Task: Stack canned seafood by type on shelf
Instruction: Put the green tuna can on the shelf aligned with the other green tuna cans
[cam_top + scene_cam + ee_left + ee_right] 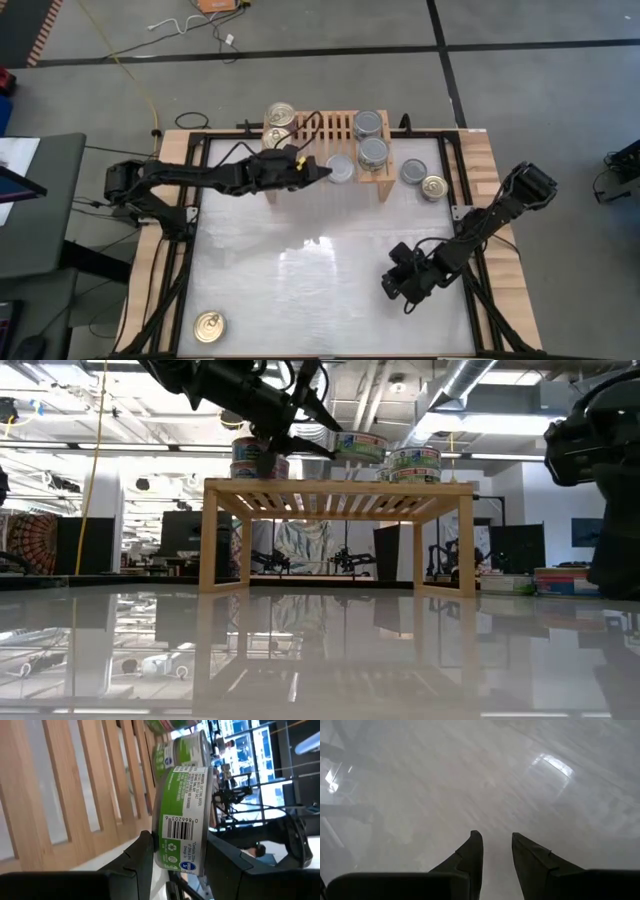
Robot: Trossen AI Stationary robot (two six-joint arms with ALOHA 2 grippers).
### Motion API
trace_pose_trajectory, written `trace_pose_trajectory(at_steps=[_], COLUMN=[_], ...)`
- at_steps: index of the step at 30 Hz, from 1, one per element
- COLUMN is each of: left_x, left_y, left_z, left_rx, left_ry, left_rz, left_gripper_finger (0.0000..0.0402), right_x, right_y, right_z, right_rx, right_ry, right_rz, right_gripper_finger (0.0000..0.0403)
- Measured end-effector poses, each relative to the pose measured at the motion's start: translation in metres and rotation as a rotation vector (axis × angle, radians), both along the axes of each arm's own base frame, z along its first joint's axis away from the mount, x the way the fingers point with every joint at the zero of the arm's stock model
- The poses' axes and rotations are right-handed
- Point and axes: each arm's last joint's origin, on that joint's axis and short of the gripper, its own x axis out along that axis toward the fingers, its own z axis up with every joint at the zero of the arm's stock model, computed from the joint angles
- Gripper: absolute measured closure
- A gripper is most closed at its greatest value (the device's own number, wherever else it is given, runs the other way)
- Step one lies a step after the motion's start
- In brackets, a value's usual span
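**Left pincer holds a green-label tin over the shelf**

High view: the shelf, a light-wood slatted rack, stands at the far edge of the table. The left arm reaches in from the left, and the left pincer is over the near middle of the shelf, closed on a silver-topped tin. Two gold-topped tins sit at the shelf's far left end. Two silver-topped tins sit on its right half, one behind the other. On the table just right of the shelf lie a silver tin and a gold tin, close together. One more gold tin lies alone at the near left corner. The right pincer hangs over bare table at near right, well apart from every tin.

Low view: the shelf stands in the middle, with tins showing on its top. The left arm comes down from the upper left to the shelf top.

Left wrist view: the left pincer grips the tin by its flat faces — its green label and barcode face the camera. The wooden slats lie just beside it, and another green-label tin stands farther along.

Right wrist view: the right pincer has its fingers narrowly apart, holding nothing, above the pale table.
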Motion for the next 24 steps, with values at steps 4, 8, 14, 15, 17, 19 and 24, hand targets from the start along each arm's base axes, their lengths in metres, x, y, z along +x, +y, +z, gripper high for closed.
trace_pose_trajectory(at_steps=[4, 8, 14, 15, 17, 19, 24], left_x=[-0.001, -0.002, -0.003, -0.003, -0.002, -0.002, 0.000], left_y=[0.005, 0.007, 0.008, 0.008, 0.006, 0.002, -0.012], left_z=[0.001, 0.001, 0.002, 0.002, 0.001, 0.001, -0.002], left_rx=[0.003, 0.008, 0.005, 0.003, 0.005, 0.021, 0.043], left_ry=[-0.003, -0.002, -0.013, -0.014, -0.010, -0.001, 0.032], left_rz=[0.030, 0.054, 0.160, 0.164, 0.161, 0.166, 0.195], left_gripper_finger=[0.0262, 0.0261, 0.0247, 0.0246, 0.0247, 0.0250, 0.0252], right_x=[0.001, 0.000, 0.001, 0.001, 0.001, 0.001, 0.001], right_y=[-0.001, -0.002, -0.003, -0.003, -0.003, -0.003, -0.003], right_z=[0.000, 0.000, 0.000, 0.000, 0.000, 0.000, 0.000], right_rx=[-0.001, -0.005, -0.005, -0.005, -0.005, -0.005, -0.005], right_ry=[0.002, 0.006, 0.006, 0.006, 0.006, 0.006, 0.006], right_rz=[-0.005, -0.006, -0.013, -0.013, -0.012, -0.012, -0.013], right_gripper_finger=[0.0275, 0.0275, 0.0275, 0.0275, 0.0275, 0.0275, 0.0275])
